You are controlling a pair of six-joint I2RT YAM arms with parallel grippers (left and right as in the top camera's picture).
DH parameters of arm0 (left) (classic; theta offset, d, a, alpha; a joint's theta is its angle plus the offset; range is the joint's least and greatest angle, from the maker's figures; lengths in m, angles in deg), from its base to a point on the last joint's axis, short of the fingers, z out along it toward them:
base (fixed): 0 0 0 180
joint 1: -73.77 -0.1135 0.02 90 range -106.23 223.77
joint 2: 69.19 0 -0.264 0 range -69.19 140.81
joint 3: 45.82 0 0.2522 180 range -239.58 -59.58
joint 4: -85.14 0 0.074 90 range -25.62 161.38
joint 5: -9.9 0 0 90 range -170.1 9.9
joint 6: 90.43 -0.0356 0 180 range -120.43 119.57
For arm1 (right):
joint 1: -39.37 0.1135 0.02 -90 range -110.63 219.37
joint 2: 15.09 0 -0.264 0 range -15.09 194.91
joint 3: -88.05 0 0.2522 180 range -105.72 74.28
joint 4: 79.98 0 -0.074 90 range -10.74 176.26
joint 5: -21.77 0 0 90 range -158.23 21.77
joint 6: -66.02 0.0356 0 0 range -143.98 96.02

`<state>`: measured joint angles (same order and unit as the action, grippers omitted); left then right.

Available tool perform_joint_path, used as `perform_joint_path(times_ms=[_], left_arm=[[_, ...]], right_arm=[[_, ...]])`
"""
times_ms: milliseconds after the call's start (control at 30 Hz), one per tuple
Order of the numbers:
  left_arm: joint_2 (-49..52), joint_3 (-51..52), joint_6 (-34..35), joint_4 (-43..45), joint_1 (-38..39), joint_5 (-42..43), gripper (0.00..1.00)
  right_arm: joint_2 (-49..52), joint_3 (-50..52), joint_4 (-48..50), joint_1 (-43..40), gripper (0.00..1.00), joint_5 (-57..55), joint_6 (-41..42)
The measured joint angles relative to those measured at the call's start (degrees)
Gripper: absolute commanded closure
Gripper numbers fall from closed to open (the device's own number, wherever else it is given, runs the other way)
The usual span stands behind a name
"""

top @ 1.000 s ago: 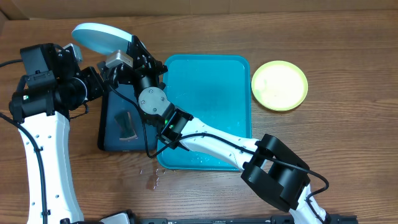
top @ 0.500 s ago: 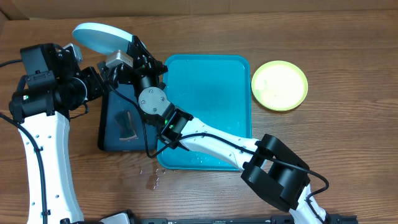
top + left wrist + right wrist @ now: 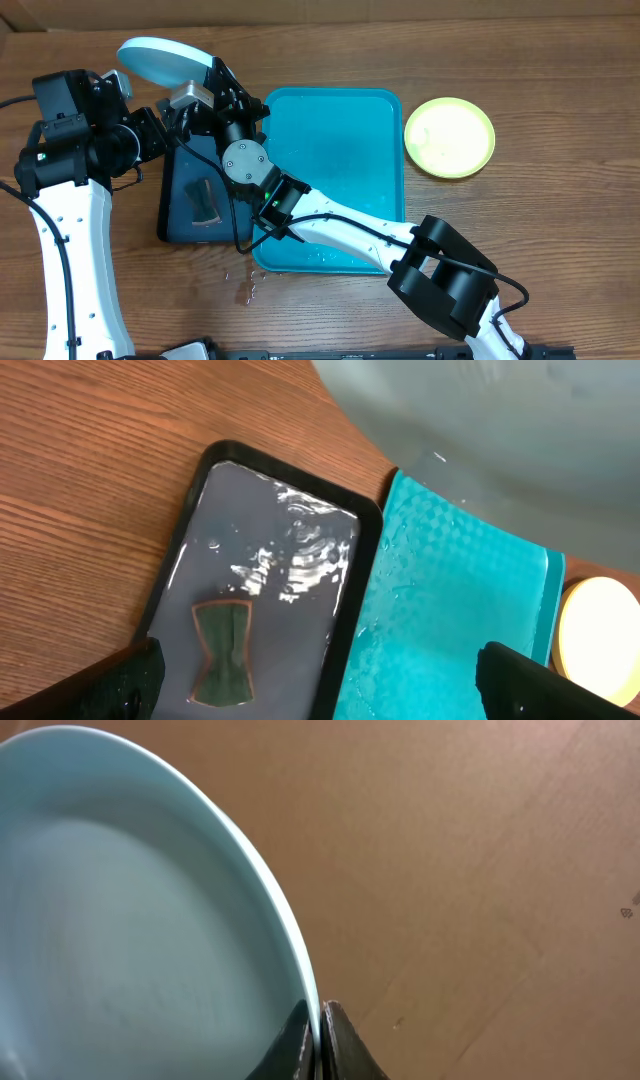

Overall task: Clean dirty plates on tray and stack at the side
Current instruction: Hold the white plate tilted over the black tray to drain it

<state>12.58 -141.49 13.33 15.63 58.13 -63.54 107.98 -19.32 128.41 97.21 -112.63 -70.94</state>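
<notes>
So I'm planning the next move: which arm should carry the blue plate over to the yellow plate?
Right. The right fingers are shut on the rim of the blue plate, while the left fingers stand open and empty near the black tray.

- The tray (image 3: 340, 170) lies in the middle of the table (image 3: 520, 230).
- The small tray (image 3: 185, 205) lies against the tray's left edge, with a sponge (image 3: 205, 200) in it.
- A plate (image 3: 160, 60) is tilted above the table behind the small tray, its rim in the right hand (image 3: 213, 78).
- A second plate (image 3: 450, 137) sits on the table just right of the tray's far corner.
- The left hand (image 3: 158, 130) hangs at the small tray's far left corner.
</notes>
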Motion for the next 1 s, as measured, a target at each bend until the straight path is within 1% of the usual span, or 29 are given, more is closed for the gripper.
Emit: perform_joint_path(times_ms=[200, 1000], left_arm=[[0.0, 0.0, 0.0, 0.0, 0.0, 0.0, 0.0], [0.0, 0.0, 0.0, 0.0, 0.0, 0.0, 0.0]], right_arm=[[0.0, 0.0, -2.4, 0.0, 0.96, 0.0, 0.0], [0.0, 0.0, -2.4, 0.0, 0.96, -0.2, 0.0]])
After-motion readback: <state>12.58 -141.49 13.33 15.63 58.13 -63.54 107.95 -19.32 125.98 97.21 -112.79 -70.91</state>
